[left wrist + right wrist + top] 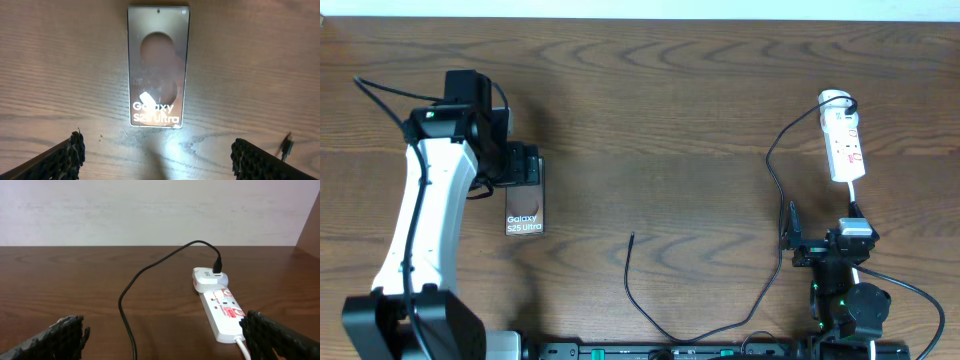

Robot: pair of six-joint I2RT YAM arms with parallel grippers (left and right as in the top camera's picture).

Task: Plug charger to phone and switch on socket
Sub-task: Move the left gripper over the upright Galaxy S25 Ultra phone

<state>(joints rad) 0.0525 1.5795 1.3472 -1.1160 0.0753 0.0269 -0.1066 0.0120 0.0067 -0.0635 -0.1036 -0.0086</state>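
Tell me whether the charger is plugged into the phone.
Not plugged in. The charger tip lies loose on the table, apart from the phone; no cable touches the phone.

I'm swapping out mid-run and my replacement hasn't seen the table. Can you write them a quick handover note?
Left gripper: open, empty, above the phone, which lies face up.
Right gripper: open, empty, facing the socket.
Charger: one end in a white adapter on the socket; free tip on the table, apart from the phone.
Done: nothing grasped yet. Left: plug tip into phone, switch socket on; switch state unreadable.
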